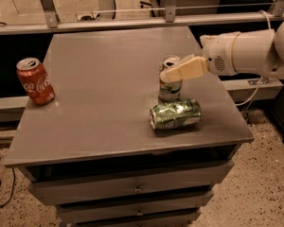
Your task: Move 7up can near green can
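We've got the gripper (168,74) at the 7up can (170,91) top (grip unclear): light, slick, dentable, so we'd grab mid-body.

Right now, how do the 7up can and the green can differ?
The 7up can stands upright; the green can lies on its side. The 7up can is pale with green patches; the green can is shiny green and wrinkled. The gripper is at the 7up can's upper part; the green can lies free. Both are drink cans, close together on the cabinet top.
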### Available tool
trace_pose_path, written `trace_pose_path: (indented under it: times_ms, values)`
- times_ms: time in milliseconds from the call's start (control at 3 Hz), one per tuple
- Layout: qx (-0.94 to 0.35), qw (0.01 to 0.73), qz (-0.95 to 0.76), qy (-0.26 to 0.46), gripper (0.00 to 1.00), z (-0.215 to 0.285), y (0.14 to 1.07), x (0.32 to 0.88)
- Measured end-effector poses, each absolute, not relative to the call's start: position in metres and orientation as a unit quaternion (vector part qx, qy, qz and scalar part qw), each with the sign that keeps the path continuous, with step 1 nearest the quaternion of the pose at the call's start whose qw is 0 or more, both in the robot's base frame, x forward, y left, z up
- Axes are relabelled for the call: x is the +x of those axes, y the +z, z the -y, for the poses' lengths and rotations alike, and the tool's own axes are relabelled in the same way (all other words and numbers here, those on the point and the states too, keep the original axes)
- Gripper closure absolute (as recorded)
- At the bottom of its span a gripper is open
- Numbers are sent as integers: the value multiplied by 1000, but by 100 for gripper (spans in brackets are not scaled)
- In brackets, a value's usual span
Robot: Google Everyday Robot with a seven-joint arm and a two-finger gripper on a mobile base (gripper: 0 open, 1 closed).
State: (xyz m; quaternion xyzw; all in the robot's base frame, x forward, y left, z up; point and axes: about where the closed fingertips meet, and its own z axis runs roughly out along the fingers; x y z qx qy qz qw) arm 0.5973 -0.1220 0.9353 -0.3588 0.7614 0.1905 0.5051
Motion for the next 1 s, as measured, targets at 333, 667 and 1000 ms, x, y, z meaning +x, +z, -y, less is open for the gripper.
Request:
trace_pose_path:
  times_ms: [333, 667, 1000]
  values:
    - [-369, 525, -742, 195, 0, 159, 984, 604]
    - [-378, 549, -718, 203, 0, 196, 1033, 603]
    - [-378, 573, -701, 191, 0, 208, 1071, 601]
